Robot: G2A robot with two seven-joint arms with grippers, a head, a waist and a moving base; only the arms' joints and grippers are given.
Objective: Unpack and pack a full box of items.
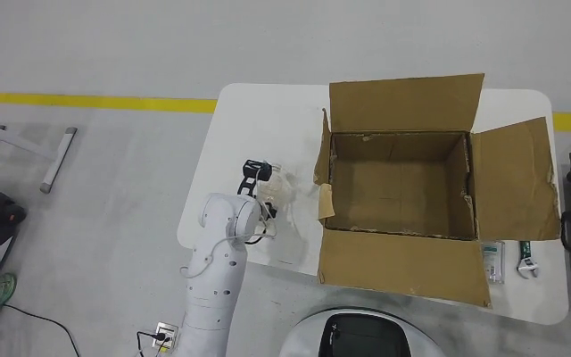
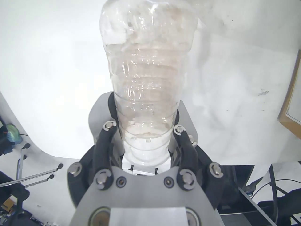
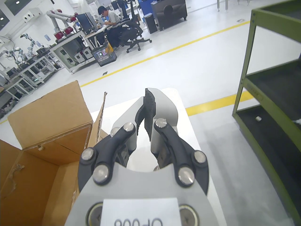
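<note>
the left gripper (image 2: 145, 121) is clamped on a clear plastic bottle (image 2: 148, 48), its two dark fingers pressed against opposite sides of the bottle's near end, spread only as wide as that end. the rest of the bottle sticks straight out past the fingers. the bottle sits over the white table (image 1: 259, 116), on the robot's left, just beside the left wall of the box (image 1: 397, 147) and apart from it. i cannot tell whether the bottle rests on the table or hangs just above it

the cardboard box stands in the middle of the table with all four flaps folded outward, and its bare brown floor shows from above

the right gripper (image 3: 147, 110) is pinched together, its ribbed black pads meeting with nothing between them. it sits beside the box's right side, with the table's edge past it and a green cart (image 3: 249, 71) on the floor further off

on the table's right near corner, just past the box's right flap, lie a small packet (image 1: 492, 261) and a wrench (image 1: 526, 260) with a green handle, side by side and close together
</note>
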